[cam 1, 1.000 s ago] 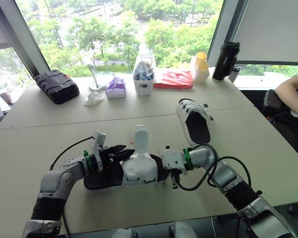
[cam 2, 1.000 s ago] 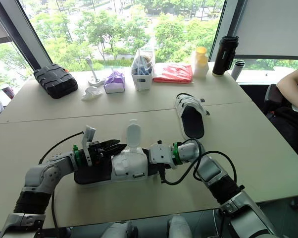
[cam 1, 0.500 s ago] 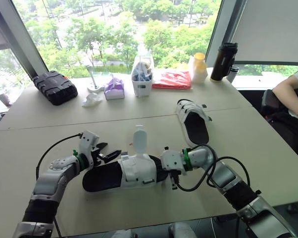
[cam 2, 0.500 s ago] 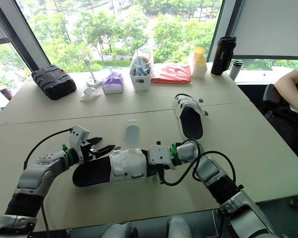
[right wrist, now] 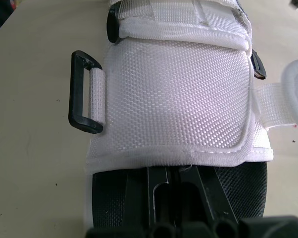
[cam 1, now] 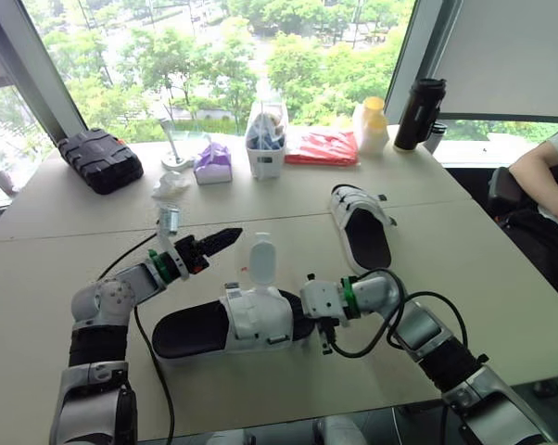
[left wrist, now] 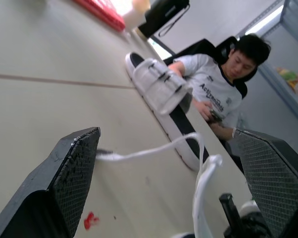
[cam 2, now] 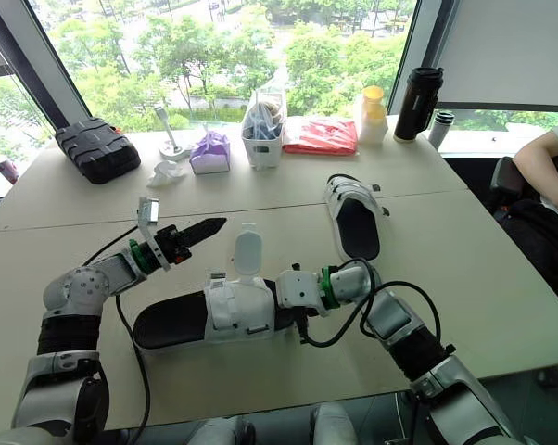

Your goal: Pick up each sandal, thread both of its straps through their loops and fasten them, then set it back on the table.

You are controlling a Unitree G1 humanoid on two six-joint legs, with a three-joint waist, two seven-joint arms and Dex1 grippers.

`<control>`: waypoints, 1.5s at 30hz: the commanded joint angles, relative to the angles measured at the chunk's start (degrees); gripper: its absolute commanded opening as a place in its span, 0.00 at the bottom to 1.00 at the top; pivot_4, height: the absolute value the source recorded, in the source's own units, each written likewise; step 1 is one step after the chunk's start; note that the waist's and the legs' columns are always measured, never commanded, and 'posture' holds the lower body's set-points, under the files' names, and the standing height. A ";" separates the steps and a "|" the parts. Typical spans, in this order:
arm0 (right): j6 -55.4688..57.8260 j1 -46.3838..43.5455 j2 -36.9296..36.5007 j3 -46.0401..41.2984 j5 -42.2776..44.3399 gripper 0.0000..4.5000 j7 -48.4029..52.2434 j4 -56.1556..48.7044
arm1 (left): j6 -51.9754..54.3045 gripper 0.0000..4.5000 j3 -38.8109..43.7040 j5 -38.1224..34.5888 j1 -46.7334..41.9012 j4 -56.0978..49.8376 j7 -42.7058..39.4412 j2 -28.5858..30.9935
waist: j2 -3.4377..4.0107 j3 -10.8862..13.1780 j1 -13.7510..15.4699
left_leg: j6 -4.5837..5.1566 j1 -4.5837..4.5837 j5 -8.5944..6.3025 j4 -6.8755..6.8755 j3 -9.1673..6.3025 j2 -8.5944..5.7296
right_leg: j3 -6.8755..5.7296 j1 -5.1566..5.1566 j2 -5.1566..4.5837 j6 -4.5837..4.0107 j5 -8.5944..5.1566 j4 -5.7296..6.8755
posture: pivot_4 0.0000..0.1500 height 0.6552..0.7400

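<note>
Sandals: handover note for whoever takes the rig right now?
Left gripper: open, empty, raised over the table.
Right gripper: shut on the near sandal, which lies on the table.
Its loose strap sticks up; the black loop is empty.
Far sandal lies beyond, apart; its straps look closed, not certain.
Done: none confirmed.
To do: thread and fasten, check the other strap, set down.

Arms are silver-grey shells: left arm, right arm. Black ribbed sleeve over the joints. Each wrist has a green ring next to a white block. A loose black cable runs along each forearm to the wrist. Small white camera box sits on the left wrist. Left gripper and right gripper each have two black fingers. The left one's pads are fine cross-hatch.
</note>
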 commanded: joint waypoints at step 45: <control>0.75 1.32 -1.25 1.41 -3.83 0.00 -2.03 2.92 | -9.73 0.99 7.39 10.21 -30.58 46.73 -1.04 -11.24 | -0.23 0.14 -0.03 | -0.21 -0.03 0.11 -0.02 -0.05 -0.01 | -0.04 -0.03 0.01 0.16 -0.07 0.00 | 1.00 1.00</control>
